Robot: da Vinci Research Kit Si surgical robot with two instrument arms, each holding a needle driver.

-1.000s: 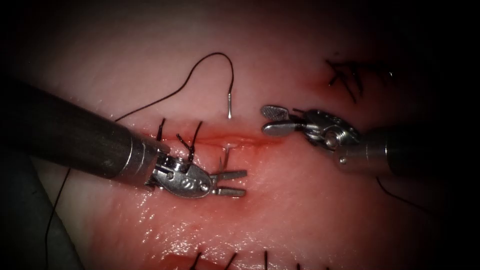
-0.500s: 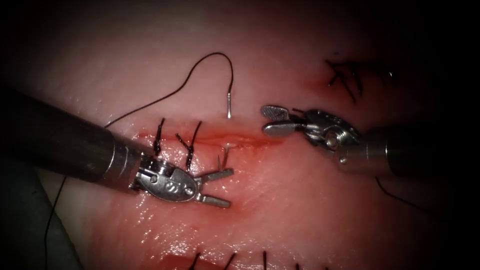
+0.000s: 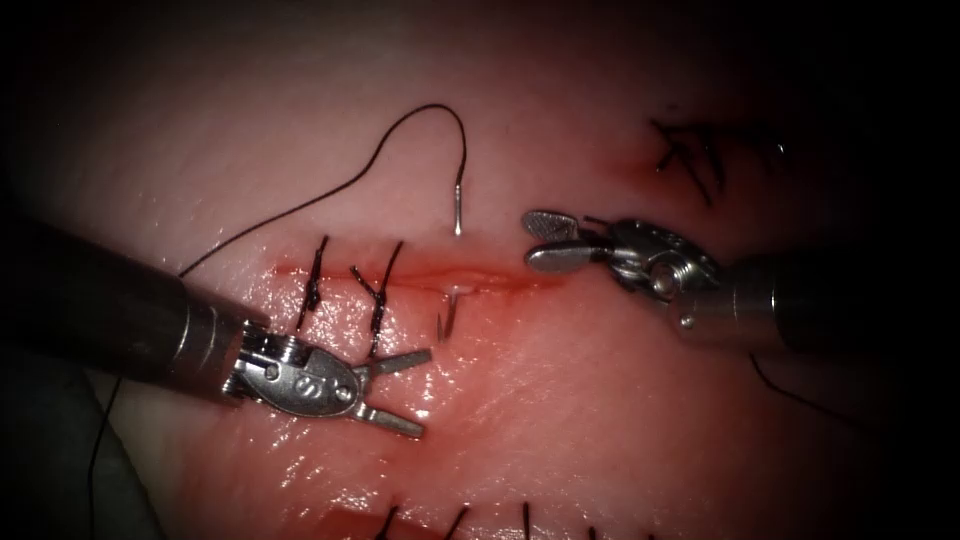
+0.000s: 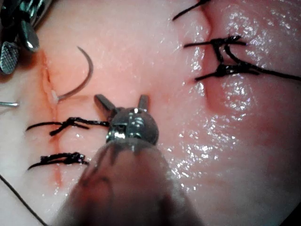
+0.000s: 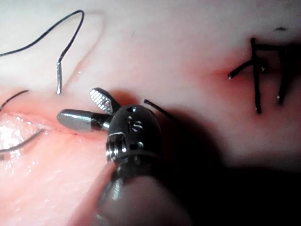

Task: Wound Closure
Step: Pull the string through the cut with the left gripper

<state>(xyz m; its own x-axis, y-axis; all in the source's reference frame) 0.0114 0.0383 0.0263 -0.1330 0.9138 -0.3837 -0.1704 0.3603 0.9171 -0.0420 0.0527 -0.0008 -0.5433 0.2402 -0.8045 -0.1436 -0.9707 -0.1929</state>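
The needle (image 3: 452, 305) sat driven through the cut (image 3: 420, 274). Below it the left end effector (image 3: 400, 392) gaped, grasping nothing; at the cut's right end, the right end effector (image 3: 545, 240) likewise.

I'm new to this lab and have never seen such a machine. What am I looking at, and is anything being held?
This is a surgical practice robot with two thin arms, each ending in small metal jaws. One picture looks down from an endoscope; the other two come from cameras riding near each arm's wrist.

The pink slab is pork belly, the tissue, with a reddened cut already crossed by two black stitches.

The curved steel needle is in the tissue: it goes in above the cut and its tip comes out below. Black thread trails from its back end.

The left tool and right tool both have open jaws and hold nothing.
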